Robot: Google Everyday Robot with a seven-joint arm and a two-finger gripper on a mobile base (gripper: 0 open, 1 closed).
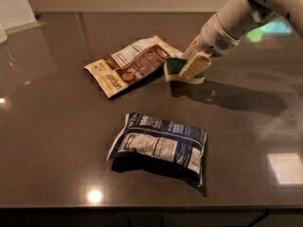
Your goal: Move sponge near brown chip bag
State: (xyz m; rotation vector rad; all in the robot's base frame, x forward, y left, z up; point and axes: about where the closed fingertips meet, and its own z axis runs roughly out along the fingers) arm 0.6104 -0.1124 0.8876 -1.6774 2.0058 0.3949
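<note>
The sponge [176, 67], dark green on top with pale cream foam below, is at the right end of the brown chip bag [132, 64], touching or nearly touching it. The bag lies flat on the dark table [57, 126], brown in the middle with cream-yellow ends and a white label. My gripper [191, 66] comes in from the upper right on a white arm and is shut on the sponge, with a cream finger [194, 65] across its right side. The sponge sits at or just above the table surface.
A dark blue and white bag [158, 145] lies in front, nearer the camera. The table's front edge runs along the bottom. A white object stands at the far left corner [14, 6].
</note>
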